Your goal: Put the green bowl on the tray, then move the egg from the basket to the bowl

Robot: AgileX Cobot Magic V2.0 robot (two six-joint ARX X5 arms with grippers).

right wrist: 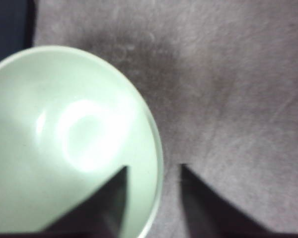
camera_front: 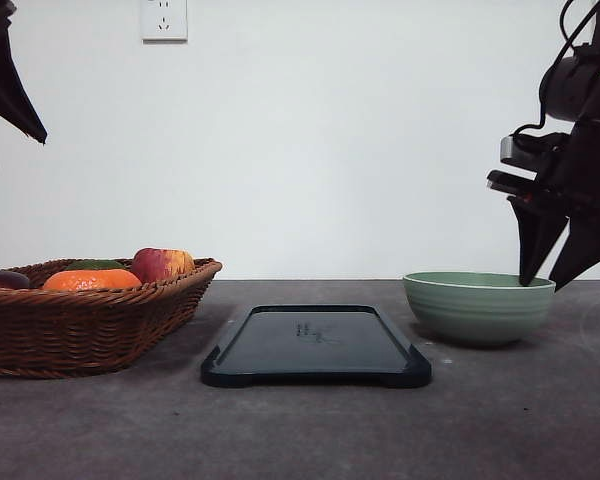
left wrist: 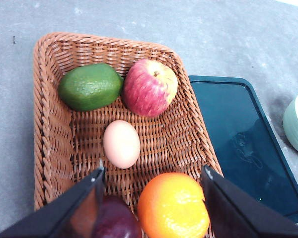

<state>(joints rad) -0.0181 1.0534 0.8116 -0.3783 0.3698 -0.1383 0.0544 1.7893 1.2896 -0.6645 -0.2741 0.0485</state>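
While the right gripper (camera_front: 547, 283) straddles its rim with jaws apart, the green bowl (camera_front: 477, 307), near the counter's right edge, looks rigid, glossy, breakable, best pinched at that rim.

Front cam: low, table-level, faces wall. L wrist cam: high above brown wicker basket (left wrist: 119, 144). R wrist cam: close over sage-green ceramic bowl (right wrist: 74, 144) rim, shared w/ front (camera_front: 477, 305).

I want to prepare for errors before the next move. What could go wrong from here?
1. The right tool straddles only the thin rim of the green bowl, so the bowl could tilt or slip when lifted.
2. The bowl stands off the tray, whose raised rim could catch it.
3. The egg lies close to the apple and orange, crowding the left tool.
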